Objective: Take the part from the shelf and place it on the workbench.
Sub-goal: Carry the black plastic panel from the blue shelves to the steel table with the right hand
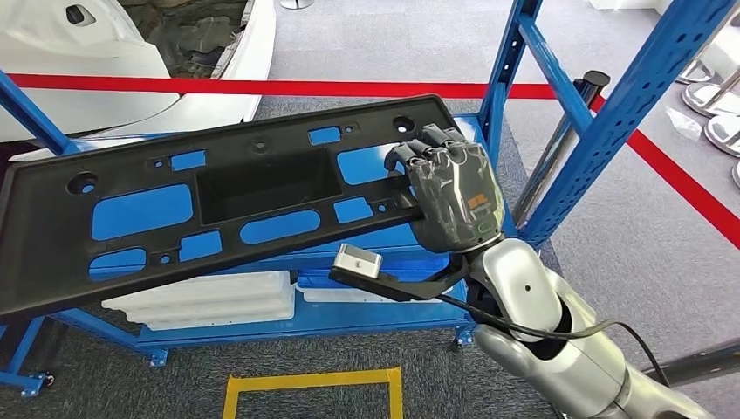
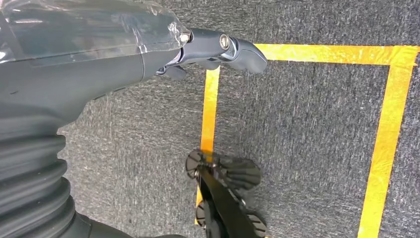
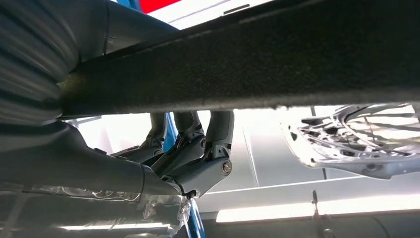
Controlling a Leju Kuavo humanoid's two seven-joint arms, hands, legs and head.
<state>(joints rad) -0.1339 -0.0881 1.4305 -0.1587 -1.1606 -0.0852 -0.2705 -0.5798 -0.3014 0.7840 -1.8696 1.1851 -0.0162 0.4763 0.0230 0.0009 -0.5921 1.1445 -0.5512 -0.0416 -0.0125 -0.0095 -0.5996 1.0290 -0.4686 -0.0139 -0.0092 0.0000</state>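
Fingers [image 1: 436, 150] of right hand [image 1: 454, 196] grip flat black perforated part [image 1: 218, 188].

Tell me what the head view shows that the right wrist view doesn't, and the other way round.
Head view alone: the whole black part with its cutouts, the blue shelf under and beside it, red barrier tape, yellow floor tape. Right wrist view alone: the part's underside as a dark band, with the fingers reaching up toward it from below. Both share the right hand gripping the part at its right end.
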